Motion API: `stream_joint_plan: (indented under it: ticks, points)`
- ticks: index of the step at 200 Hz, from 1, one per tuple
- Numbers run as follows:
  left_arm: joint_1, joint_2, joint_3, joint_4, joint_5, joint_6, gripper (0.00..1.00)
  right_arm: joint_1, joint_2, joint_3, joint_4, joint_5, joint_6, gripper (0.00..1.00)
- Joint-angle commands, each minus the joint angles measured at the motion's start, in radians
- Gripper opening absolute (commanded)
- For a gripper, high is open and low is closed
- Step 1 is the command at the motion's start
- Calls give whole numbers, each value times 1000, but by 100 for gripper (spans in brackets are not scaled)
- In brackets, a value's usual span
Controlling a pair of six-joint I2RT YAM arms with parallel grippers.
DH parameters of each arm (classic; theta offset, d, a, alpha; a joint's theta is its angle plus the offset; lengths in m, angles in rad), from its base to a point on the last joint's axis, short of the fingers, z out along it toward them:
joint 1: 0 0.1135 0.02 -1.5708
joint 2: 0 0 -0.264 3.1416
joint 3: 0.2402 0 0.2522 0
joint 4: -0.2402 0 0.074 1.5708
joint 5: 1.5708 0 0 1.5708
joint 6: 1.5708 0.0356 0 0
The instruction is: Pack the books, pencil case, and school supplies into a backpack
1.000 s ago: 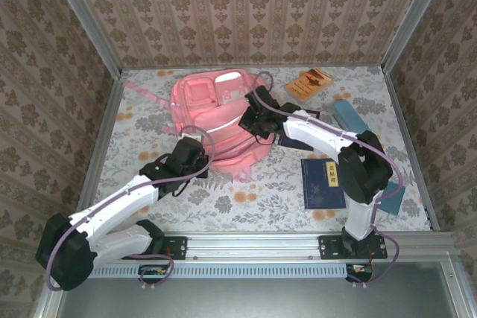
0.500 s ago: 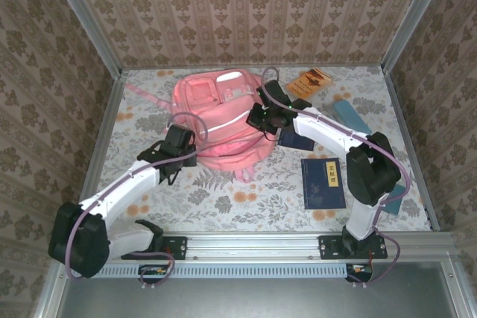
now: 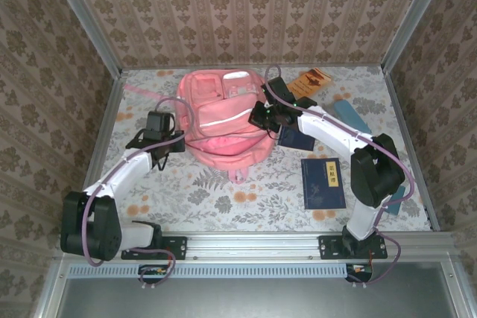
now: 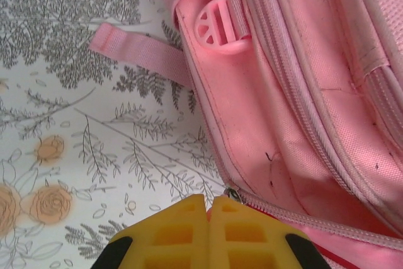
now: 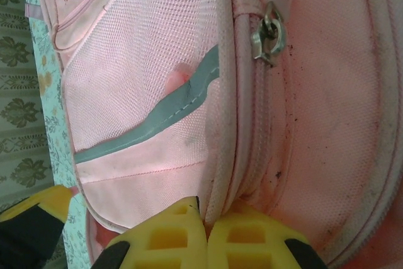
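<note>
Tension is key: with the backpack (image 3: 223,121) at the far middle of the counter (image 3: 246,188), left end effector (image 4: 208,201) pinched together at its zipper pull (image 4: 232,193) and right end effector (image 5: 203,209) closed tight against its side seam (image 5: 223,124), draw the zip slowly along its track, fabric kept taut.

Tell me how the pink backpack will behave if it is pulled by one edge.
Likely floppy: the backpack is soft, creased fabric, so it would probably fold rather than lift flat. It looks slack and unfilled, so it is probably light for its size. The loose strap may trail and snag.
</note>
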Motion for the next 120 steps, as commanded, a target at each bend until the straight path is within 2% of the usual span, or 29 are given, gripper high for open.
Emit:
stream_joint_plan:
  ticks: [1, 17, 29, 36, 44, 55, 67, 90, 120]
  points:
    - [48, -8, 11, 117, -3, 84, 0, -28, -42, 12, -49, -5, -50, 0]
    - [52, -19, -1, 137, 73, 107, 0, -33, -43, 16, -51, -28, -64, 1]
    - [38, -42, -20, 162, 148, 110, 0, -35, -48, 10, -47, -43, -64, 29]
    - [22, -64, -36, 182, 179, 110, 0, -35, -55, 4, -44, -40, -63, 42]
    - [-2, -88, -55, 200, 199, 109, 0, -35, -64, -2, -45, -30, -56, 53]
    - [-35, -118, -74, 211, 223, 101, 0, -32, -78, -8, -61, 1, -47, 61]
    - [-70, -144, -92, 215, 246, 86, 0, -22, -99, -13, -92, 42, -35, 64]
    - [-135, -189, -123, 208, 248, 68, 0, 12, -138, -45, -143, 71, 44, 64]
    - [-198, -211, -149, 215, 241, 46, 0, 88, -156, -136, -88, 10, 224, 63]
